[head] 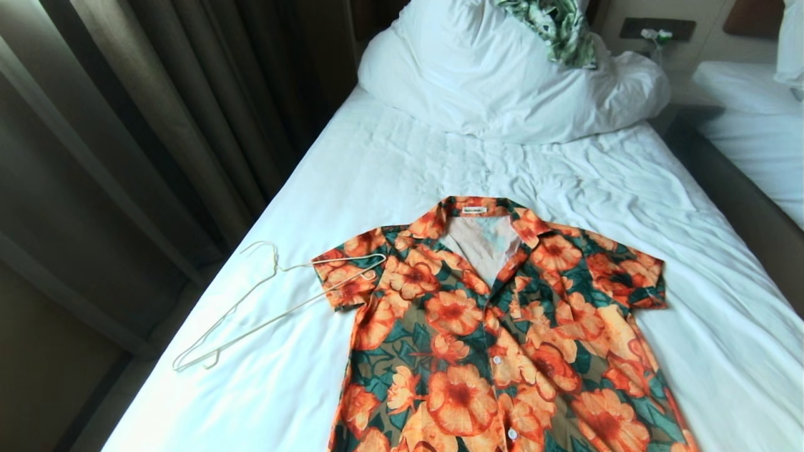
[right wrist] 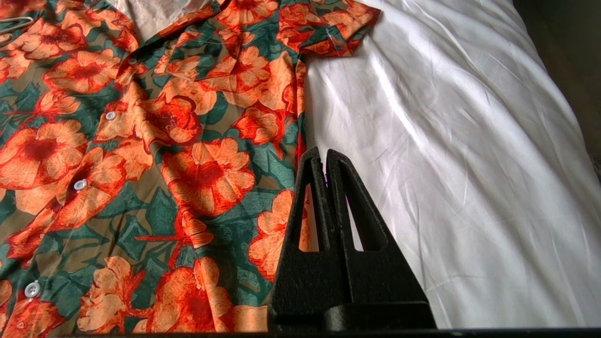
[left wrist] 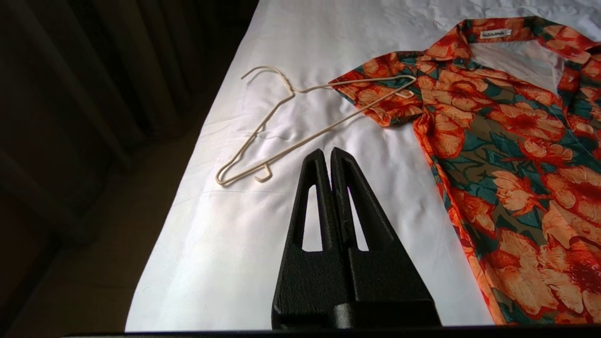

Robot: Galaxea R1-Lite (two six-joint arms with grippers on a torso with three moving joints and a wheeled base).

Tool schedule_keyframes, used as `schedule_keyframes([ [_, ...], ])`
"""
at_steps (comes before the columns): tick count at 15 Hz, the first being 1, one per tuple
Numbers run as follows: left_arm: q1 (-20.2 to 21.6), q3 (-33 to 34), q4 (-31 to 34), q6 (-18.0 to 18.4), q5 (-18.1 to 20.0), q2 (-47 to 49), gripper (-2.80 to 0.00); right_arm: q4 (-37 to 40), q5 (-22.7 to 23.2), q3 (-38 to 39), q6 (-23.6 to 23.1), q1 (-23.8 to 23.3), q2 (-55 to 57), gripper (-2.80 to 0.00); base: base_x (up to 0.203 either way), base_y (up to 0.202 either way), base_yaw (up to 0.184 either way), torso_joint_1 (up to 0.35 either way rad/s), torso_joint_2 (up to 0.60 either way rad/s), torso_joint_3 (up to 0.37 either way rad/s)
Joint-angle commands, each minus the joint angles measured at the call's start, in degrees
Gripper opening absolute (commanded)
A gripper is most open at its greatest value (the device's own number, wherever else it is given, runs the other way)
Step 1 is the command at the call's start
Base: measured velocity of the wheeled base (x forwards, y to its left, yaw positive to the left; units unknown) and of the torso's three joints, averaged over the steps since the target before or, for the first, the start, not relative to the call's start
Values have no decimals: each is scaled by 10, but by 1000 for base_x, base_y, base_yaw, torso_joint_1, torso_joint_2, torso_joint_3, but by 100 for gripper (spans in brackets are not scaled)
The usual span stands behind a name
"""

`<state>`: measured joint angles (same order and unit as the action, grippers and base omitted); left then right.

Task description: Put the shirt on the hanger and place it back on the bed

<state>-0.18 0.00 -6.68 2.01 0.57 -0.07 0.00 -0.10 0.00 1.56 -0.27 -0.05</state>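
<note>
Nothing is done yet — the shirt (head: 496,326) lies flat and buttoned on the bed (head: 389,163); the hanger (head: 276,301) rests beside it, one end over a sleeve; hanging and setting back both remain. The left hand (left wrist: 331,155), closed and empty, hovers well short of the hanger; the right hand (right wrist: 324,155), closed too, hangs over the shirt's side edge.

The left hand (left wrist: 330,155) and the right hand (right wrist: 324,155) each hover with fingers pressed together.
</note>
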Motion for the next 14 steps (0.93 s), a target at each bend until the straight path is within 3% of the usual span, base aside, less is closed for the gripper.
schedule_keyframes([
  [1, 0, 22, -6, 0, 0, 1, -280, 0, 0, 0, 0, 0, 0, -280, 0, 0, 0, 0, 0, 0],
  [4, 0, -36, 8, -17, 9, 12, -280, 0, 0, 0, 0, 0, 0, -280, 0, 0, 0, 0, 0, 0],
  [7, -3, -96, 30, -46, 45, 109, -280, 0, 0, 0, 0, 0, 0, -280, 0, 0, 0, 0, 0, 0],
  [12, -97, -191, 33, -90, 71, 298, -280, 0, 0, 0, 0, 0, 0, -280, 0, 0, 0, 0, 0, 0],
  [14, -112, -235, 32, -95, 74, 379, -280, 0, 0, 0, 0, 0, 0, -280, 0, 0, 0, 0, 0, 0],
])
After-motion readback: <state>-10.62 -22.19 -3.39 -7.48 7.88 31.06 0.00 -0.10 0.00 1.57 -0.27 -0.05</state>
